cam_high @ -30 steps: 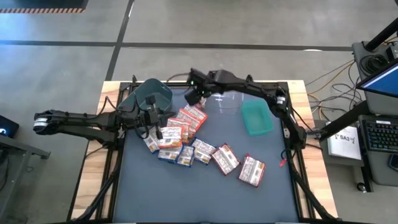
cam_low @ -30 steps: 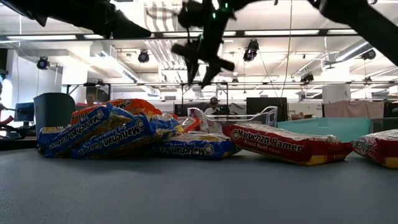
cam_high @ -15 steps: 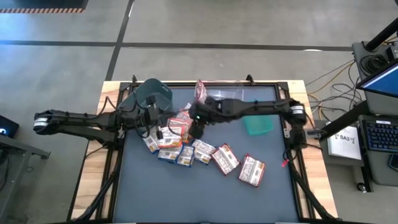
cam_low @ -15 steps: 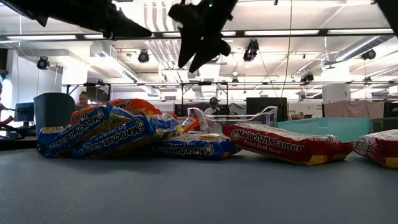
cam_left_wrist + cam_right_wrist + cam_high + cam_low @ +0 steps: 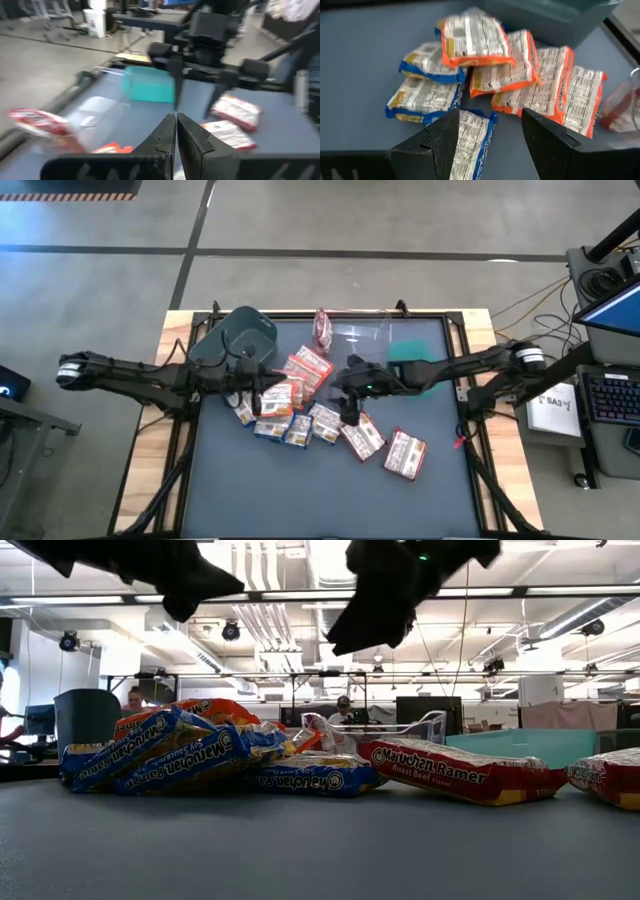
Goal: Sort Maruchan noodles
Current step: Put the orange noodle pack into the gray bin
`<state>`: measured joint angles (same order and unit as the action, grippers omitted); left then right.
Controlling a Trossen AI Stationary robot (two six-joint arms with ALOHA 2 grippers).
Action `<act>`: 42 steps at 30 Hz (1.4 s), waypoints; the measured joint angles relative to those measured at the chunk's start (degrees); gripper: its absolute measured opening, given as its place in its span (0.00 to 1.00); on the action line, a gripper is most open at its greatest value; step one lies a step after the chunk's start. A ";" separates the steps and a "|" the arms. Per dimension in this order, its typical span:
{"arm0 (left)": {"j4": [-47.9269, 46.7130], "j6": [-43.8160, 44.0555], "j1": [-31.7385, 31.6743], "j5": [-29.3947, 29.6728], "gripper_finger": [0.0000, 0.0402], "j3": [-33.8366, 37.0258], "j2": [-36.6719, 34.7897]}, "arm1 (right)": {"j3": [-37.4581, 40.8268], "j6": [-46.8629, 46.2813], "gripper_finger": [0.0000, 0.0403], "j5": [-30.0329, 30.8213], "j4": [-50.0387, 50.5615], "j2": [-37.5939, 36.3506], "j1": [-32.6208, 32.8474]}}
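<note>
Nearest the front edge of the table, two maroon-and-white packets (image 5: 383,446) lie flat on the grey mat, the left one close to the right gripper. Just behind them the right gripper (image 5: 349,402) hangs over the near end of the noodle pile (image 5: 290,402), its fingers spread and holding nothing. In the right wrist view a blue-and-white packet (image 5: 469,141) shows between the two open fingers, lying flat below them with its long axis running roughly along the line of the arm's reach, so the fingers look set to straddle its short width on a straight drop. That makes the right arm the nearer one for this packet, by my reading. Farther back and to the left, the left gripper (image 5: 250,380) hovers over the orange end of the pile with its fingers pressed together and empty. Beyond lie the grey bin (image 5: 240,337), the clear bin (image 5: 365,336) with a maroon packet (image 5: 323,327) at its edge, and the green bin (image 5: 408,352).
</note>
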<state>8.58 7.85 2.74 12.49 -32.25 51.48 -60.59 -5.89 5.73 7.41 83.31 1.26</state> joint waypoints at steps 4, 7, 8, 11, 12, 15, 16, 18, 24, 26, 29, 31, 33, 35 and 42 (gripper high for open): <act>-0.52 1.56 2.61 0.02 0.00 -2.95 4.19 | 7.51 4.68 0.50 0.08 -7.91 -5.69 -0.02; -8.34 1.48 3.54 -0.04 0.00 -8.21 8.02 | 11.67 7.84 0.50 0.05 -12.47 -9.89 -0.11; -13.47 1.36 3.62 -0.03 0.00 -10.51 9.22 | 12.71 8.83 0.50 -0.20 -14.25 -11.29 -0.13; -29.95 2.83 3.61 -0.04 0.00 -17.48 13.17 | 15.84 12.39 0.50 -2.00 -17.52 -15.30 -0.13; -34.68 3.27 3.64 -0.03 0.00 -19.55 14.51 | 16.61 13.57 0.50 -2.84 -18.45 -16.51 -0.16; -45.92 3.85 4.03 -0.04 0.00 -24.59 18.67 | 18.20 16.13 0.50 -3.30 -20.21 -19.67 -0.43; -48.24 4.10 4.21 -0.07 0.00 -25.57 20.01 | 18.62 17.02 0.50 -3.40 -20.33 -20.61 -0.53; -51.05 4.41 4.37 -0.49 0.00 -26.97 22.28 | 19.50 17.95 0.50 -3.43 -20.36 -22.42 -0.81; -52.99 4.55 4.62 -5.56 0.01 -28.22 26.23 | 22.75 19.45 0.50 -7.16 -21.86 -25.70 -1.57; -53.91 4.54 4.63 -7.12 0.04 -28.42 27.10 | 22.87 19.38 0.50 -7.42 -22.99 -26.71 -2.43; -56.54 5.36 4.87 -8.22 0.12 -29.11 28.91 | 22.85 17.38 0.50 -7.21 -23.20 -28.66 -3.28; -57.34 6.56 5.09 -8.49 0.19 -29.14 30.12 | 23.14 17.24 0.50 -7.74 -23.16 -29.10 -3.23; -57.81 7.76 5.51 -7.11 0.28 -29.14 31.38 | 23.45 17.79 0.50 -7.95 -22.27 -29.40 -3.17; -59.10 8.43 6.14 -5.30 0.35 -29.21 32.69 | 23.51 17.92 0.50 -7.87 -22.49 -29.42 -3.18; -64.47 11.58 8.74 -0.16 0.48 -32.46 35.73 | 23.53 18.56 0.50 -7.82 -22.68 -28.81 -3.17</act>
<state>-55.89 19.43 11.48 12.33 -64.70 87.21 -37.06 12.67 -2.09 -15.27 54.50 -1.91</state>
